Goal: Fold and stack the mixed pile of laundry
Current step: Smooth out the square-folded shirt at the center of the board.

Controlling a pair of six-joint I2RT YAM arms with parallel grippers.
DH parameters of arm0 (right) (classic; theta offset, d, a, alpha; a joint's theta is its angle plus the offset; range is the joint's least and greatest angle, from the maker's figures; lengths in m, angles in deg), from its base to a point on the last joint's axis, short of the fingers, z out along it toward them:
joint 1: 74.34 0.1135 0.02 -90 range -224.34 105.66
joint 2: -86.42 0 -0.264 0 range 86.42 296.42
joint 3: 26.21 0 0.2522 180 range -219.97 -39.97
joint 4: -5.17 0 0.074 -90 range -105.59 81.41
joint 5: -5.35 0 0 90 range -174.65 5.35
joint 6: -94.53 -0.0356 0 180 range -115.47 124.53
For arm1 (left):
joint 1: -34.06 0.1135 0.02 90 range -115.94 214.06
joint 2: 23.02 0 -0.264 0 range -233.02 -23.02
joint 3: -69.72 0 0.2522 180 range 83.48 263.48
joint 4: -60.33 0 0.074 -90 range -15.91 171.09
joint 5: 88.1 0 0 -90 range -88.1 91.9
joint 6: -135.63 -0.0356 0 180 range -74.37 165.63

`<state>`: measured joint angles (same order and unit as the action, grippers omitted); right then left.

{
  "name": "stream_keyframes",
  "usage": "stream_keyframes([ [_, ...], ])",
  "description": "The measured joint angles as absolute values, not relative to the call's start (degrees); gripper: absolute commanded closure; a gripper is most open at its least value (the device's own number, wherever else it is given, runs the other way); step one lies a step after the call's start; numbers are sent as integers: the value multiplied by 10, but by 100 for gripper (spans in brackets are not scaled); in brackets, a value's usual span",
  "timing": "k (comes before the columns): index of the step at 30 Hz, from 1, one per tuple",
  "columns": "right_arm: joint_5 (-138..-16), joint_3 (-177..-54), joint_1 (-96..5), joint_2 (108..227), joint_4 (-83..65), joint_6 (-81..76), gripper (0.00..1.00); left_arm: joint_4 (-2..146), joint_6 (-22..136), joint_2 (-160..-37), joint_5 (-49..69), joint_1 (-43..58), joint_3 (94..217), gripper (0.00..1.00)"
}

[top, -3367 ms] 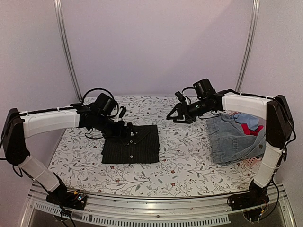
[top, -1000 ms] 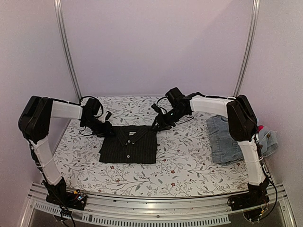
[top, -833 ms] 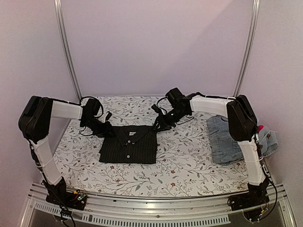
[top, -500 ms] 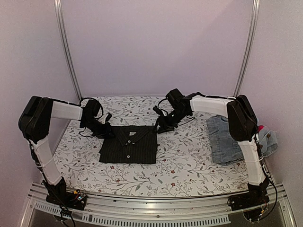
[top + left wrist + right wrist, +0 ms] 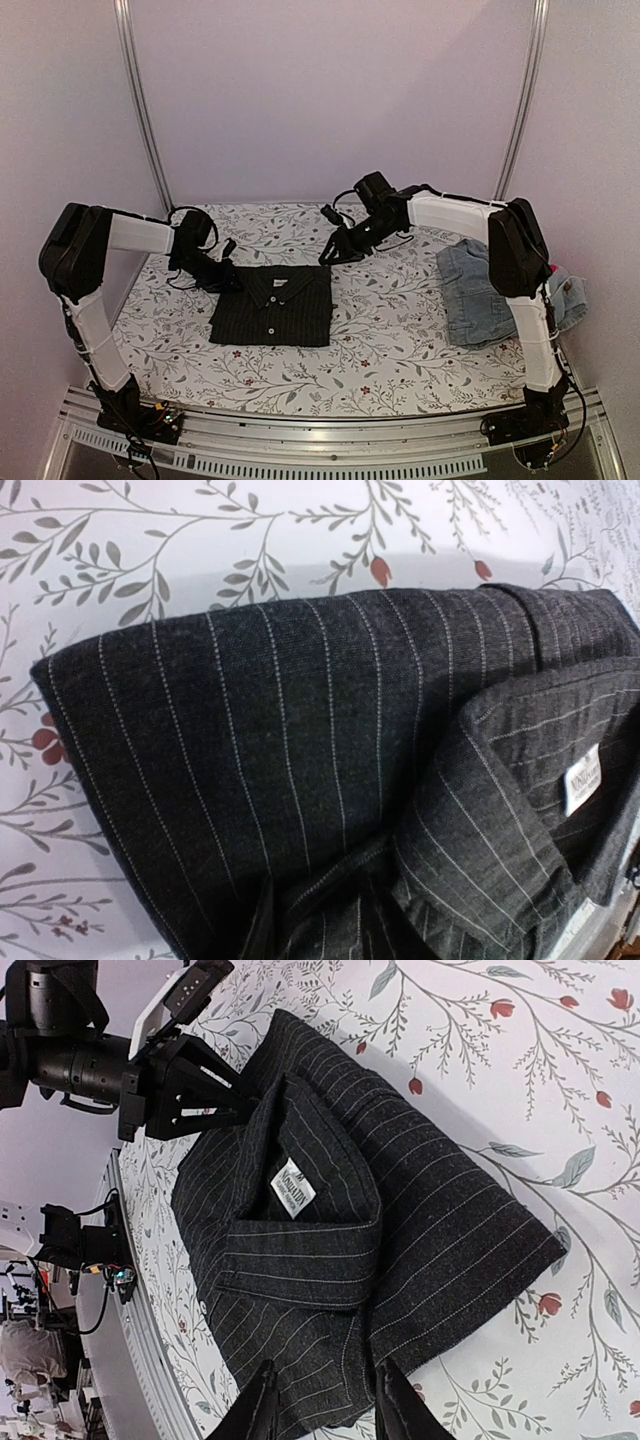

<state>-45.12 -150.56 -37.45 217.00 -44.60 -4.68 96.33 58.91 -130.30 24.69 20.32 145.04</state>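
A black pinstriped shirt (image 5: 272, 308) lies folded flat, collar away from me, at the table's left middle. My left gripper (image 5: 230, 281) sits low at its far left corner. In the left wrist view the shirt (image 5: 300, 740) fills the frame and a bunched ridge of it runs between the dark fingers (image 5: 265, 925), but the gripper is open over it. My right gripper (image 5: 328, 258) hovers just beyond the far right corner. In the right wrist view it (image 5: 325, 1405) stands open above the shirt (image 5: 400, 1220) with nothing between its fingers. Faded denim (image 5: 478, 295) lies at the right.
A second denim piece (image 5: 568, 300) hangs past the table's right edge, with a pink sliver (image 5: 550, 270) above it. The right arm's upper link crosses over the denim. The floral tablecloth (image 5: 400, 340) runs to the metal rail at the front.
My right gripper has lifted off the shirt's far right corner and drawn back a little toward the rear wall. The left gripper and the shirt have stayed in place.
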Motion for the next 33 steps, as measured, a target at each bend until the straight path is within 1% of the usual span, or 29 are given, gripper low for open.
stream_keyframes([
  [5,-434,-1503,-369,2185,-445,-44,59,963,589,-1303,251,203,1450,68],
  [8,-434,-1500,-368,2199,-444,-42,56,963,589,-1303,254,204,1450,67],
  [10,-435,-1499,-368,2207,-445,-40,57,963,589,-1303,255,204,1450,67],
  [14,-434,-1498,-367,2223,-445,-33,64,963,588,-1303,255,204,1450,67],
  [17,-432,-1490,-366,2227,-446,-30,78,964,587,-1303,256,204,1450,70],
  [20,-423,-1485,-364,2227,-445,-25,83,967,586,-1303,258,204,1450,75],
  [22,-420,-1483,-363,2227,-446,-20,90,969,584,-1303,262,204,1450,81],
  [24,-418,-1480,-362,2227,-446,-19,96,971,581,-1303,269,204,1450,95],
  [25,-416,-1480,-362,2226,-446,-19,99,971,579,-1303,273,204,1450,100],
  [29,-413,-1480,-362,2225,-446,-16,100,970,577,-1297,290,206,1445,100],
  [33,-412,-1480,-361,2217,-446,-17,100,969,577,-1263,299,210,1432,100],
])
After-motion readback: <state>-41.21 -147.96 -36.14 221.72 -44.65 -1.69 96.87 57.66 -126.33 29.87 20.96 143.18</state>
